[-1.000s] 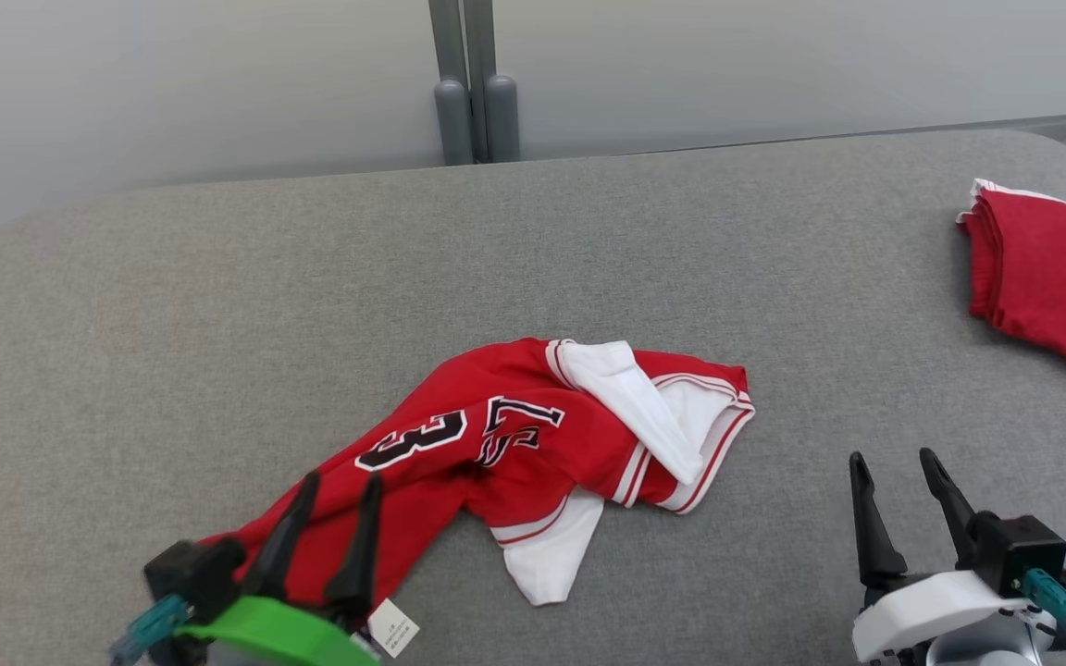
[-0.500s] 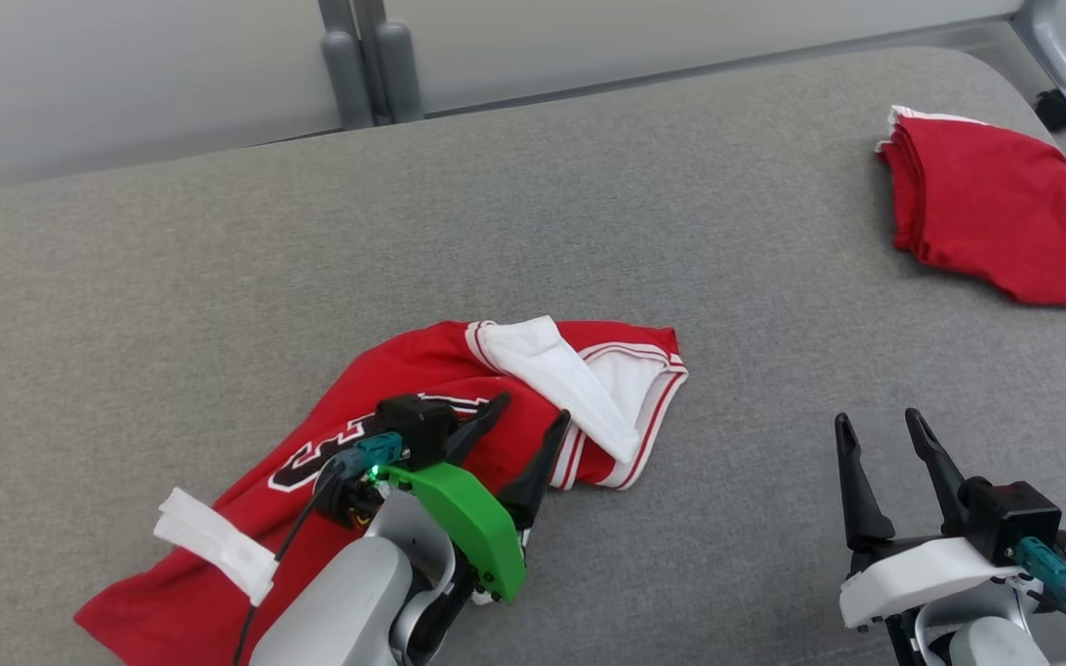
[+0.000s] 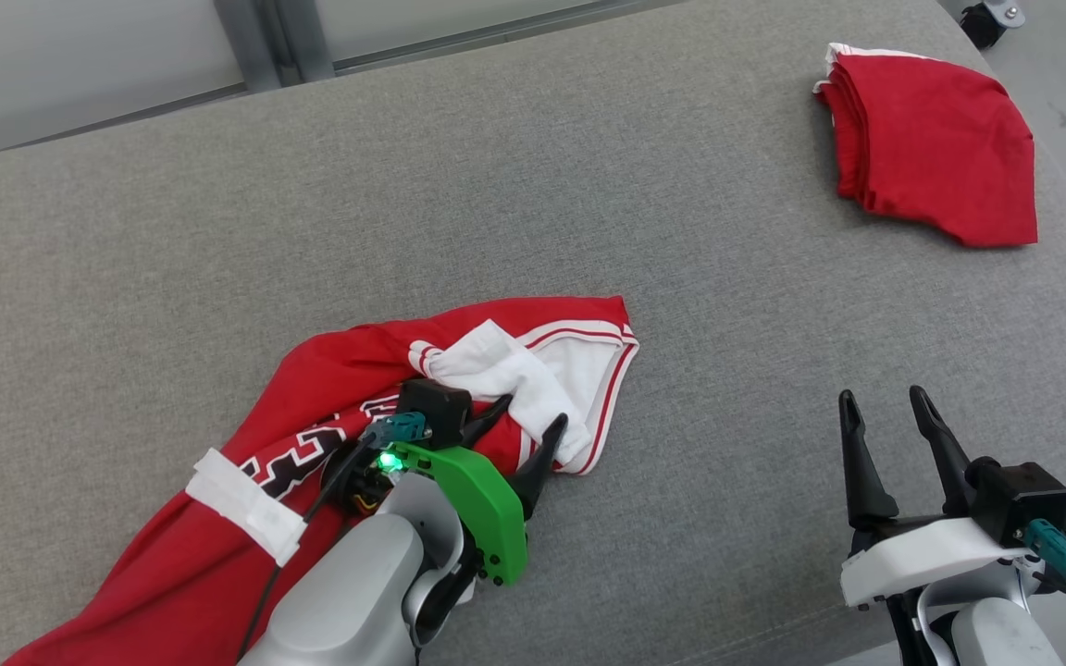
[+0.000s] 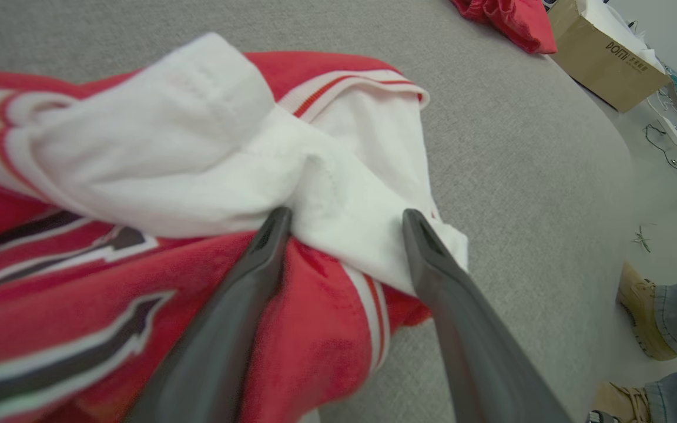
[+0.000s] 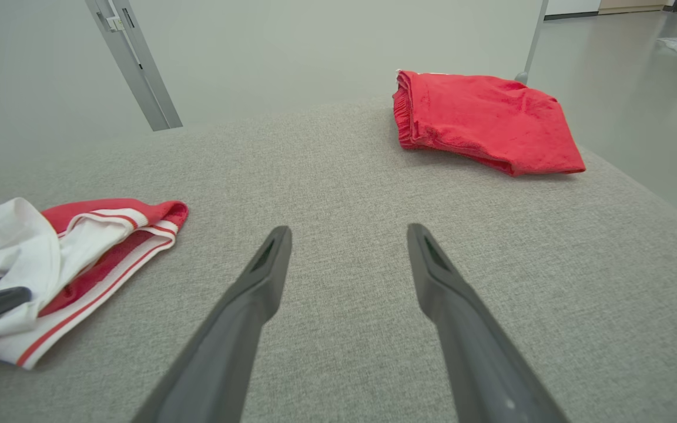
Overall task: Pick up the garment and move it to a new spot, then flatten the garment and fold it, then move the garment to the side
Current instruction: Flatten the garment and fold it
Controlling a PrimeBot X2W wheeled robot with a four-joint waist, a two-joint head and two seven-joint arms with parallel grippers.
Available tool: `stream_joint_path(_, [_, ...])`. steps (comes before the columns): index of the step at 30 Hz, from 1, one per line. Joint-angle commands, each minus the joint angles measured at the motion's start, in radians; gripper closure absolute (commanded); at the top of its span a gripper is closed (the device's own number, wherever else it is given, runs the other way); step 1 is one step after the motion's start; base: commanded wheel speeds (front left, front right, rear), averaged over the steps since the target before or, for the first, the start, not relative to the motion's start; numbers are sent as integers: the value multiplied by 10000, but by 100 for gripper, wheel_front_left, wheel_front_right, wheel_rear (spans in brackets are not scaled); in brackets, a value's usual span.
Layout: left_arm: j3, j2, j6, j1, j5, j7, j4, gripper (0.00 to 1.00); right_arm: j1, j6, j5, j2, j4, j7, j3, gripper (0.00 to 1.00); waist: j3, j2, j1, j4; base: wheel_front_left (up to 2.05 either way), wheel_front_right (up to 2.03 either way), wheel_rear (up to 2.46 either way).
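My left gripper spread wide, straddling white sleeve of crumpled jersey on cushion, my near left. Lined up to pinch, I judge. My right gripper released, empty, parked clear of cloth.

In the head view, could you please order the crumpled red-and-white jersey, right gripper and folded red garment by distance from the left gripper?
1. Crumpled red-and-white jersey, beneath the left gripper.
2. Right gripper, lower right.
3. Folded red garment, far right.

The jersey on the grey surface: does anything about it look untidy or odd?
Yes. The red jersey lies crumpled, not flat: a white sleeve is bunched over its middle and folds hide part of its number.
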Motion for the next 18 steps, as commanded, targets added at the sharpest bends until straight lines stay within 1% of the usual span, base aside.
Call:
stream_joint_path(1, [-49, -7, -27, -180, -17, -60, 155, 100, -130, -12, 38, -17, -15, 0, -12, 0, 30, 0, 0, -32, 0, 0, 0])
stream_joint_path(5, [11, -25, -31, -363, -242, -262, 120, 100, -83, -12, 70, -20, -21, 0, -99, 0, 8, 0, 0, -2, 0, 0, 0])
stream_joint_path(9, [251, 173, -31, -571, -487, -329, -177, 100, -2, -12, 92, -18, -11, 0, -166, 0, -21, 0, 0, 73, 0, 0, 0])
stream_joint_path(13, [751, 313, -14, -792, -1006, -359, -595, 100, -77, -12, 146, -20, 41, 0, -53, 0, -48, 0, 0, 30, 0, 0, 0])
stream_joint_path(15, [1074, 411, 42, -948, -1234, -245, -862, 100, -107, -12, 161, -20, 43, 0, -22, 0, -50, 0, 0, -5, 0, 0, 0])
stream_joint_path(18, [1462, 728, 282, -1171, -1543, 53, -1063, 100, -60, -12, 108, -18, 51, 0, -44, 0, -15, 0, 0, -68, 0, 0, 0])
